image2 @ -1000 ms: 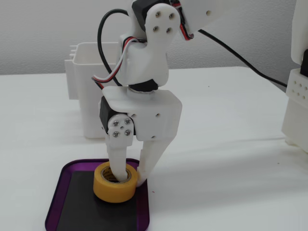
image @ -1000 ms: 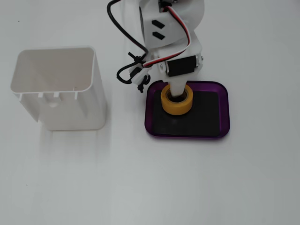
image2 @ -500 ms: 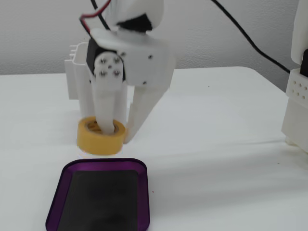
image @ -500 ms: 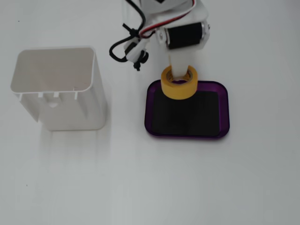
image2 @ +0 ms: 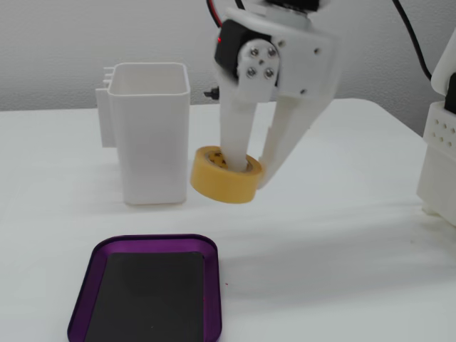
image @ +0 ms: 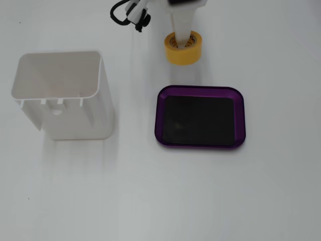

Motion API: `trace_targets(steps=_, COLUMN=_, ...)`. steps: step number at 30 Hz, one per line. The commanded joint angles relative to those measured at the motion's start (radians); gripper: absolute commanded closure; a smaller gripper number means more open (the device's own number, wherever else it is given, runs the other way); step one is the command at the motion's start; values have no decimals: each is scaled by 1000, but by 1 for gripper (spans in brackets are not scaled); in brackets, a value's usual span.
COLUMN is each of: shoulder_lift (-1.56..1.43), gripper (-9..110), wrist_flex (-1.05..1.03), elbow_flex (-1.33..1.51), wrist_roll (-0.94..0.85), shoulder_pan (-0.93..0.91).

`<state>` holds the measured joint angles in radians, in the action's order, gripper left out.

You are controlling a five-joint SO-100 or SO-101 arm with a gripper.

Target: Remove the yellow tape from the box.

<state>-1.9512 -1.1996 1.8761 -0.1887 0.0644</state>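
The yellow tape [image: 183,54] [image2: 222,178] is a small yellow-orange roll held tilted just beyond the far edge of the purple tray, outside it. My white gripper [image: 183,37] [image2: 249,171] comes down from above and is shut on the roll's wall, one finger through the hole and the other outside. The box [image: 200,90] [image2: 153,241] is a shallow purple tray with a black bottom. It lies flat on the white table and holds nothing.
A tall white plastic container [image: 65,100] [image2: 149,135] stands left of the tape in both fixed views. A white piece of hardware [image2: 438,149] stands at the right edge of a fixed view. Black cables [image: 120,12] hang by the arm.
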Motion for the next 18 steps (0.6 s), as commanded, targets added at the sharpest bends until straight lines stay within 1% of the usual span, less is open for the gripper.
trace_targets(steps=1, shoulder_lift=-124, gripper=102, wrist_flex=97, elbow_flex=181, wrist_roll=-6, shoulder_pan=5)
trace_targets(steps=9, shoulder_lift=-198, gripper=102, wrist_flex=305, elbow_flex=479, wrist_roll=-6, shoulder_pan=-2)
trace_targets(steps=14, shoulder_lift=-198, gripper=102, wrist_flex=394, elbow_flex=549, wrist_roll=-6, shoulder_pan=-8)
trace_targets(steps=18, shoulder_lift=-198, gripper=101, wrist_flex=400, elbow_flex=568, wrist_roll=-6, shoulder_pan=-8)
